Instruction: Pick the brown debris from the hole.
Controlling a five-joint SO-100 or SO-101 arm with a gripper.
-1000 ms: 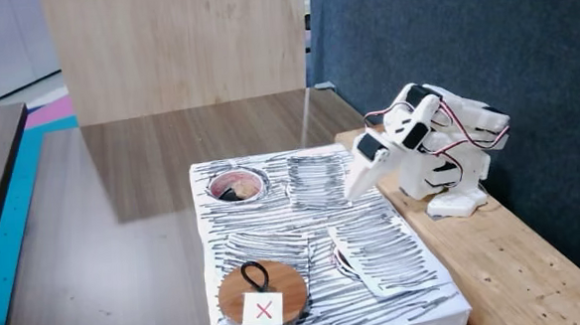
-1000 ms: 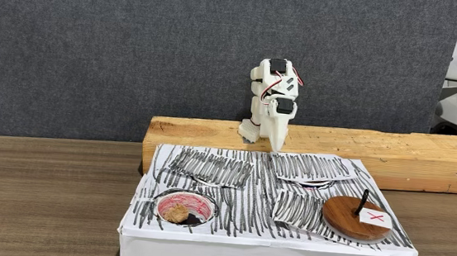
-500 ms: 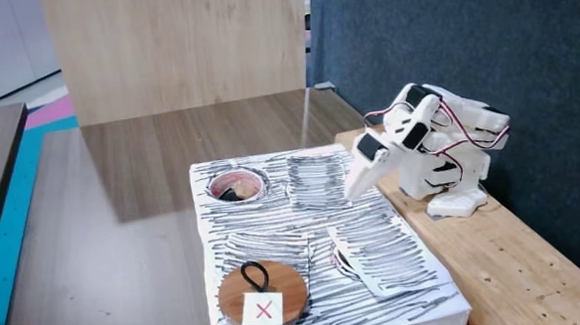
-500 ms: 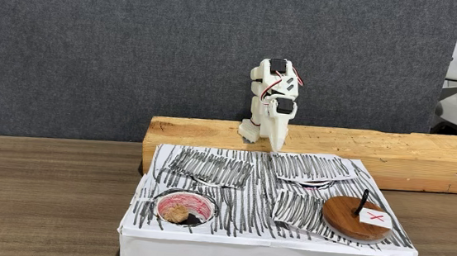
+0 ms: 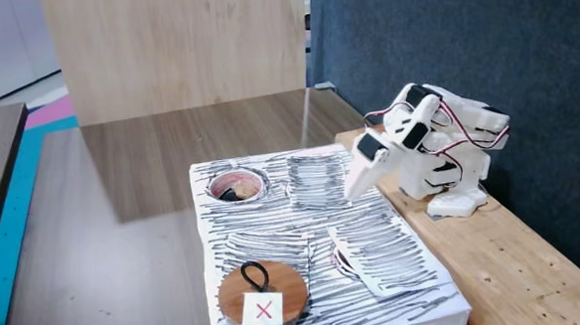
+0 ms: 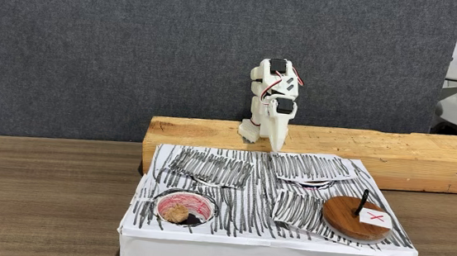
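A tan lump of brown debris [image 5: 231,192] [image 6: 175,214] lies inside the hole [image 5: 235,175] [image 6: 185,198], a round opening with a pinkish-red rim in the striped white box. My white arm sits folded on the wooden beam. Its gripper [image 5: 351,193] [image 6: 274,151] points down at the box's far edge, well away from the hole. The fingers look pressed together with nothing between them.
A round wooden disc [image 5: 262,292] [image 6: 356,220] with a black loop and red X label rests on the box [image 5: 314,236] [image 6: 268,246]. A torn striped paper flap [image 5: 347,260] [image 6: 311,183] lifts near the box's middle. The wooden beam [image 5: 484,262] [image 6: 376,147] carries the arm's base.
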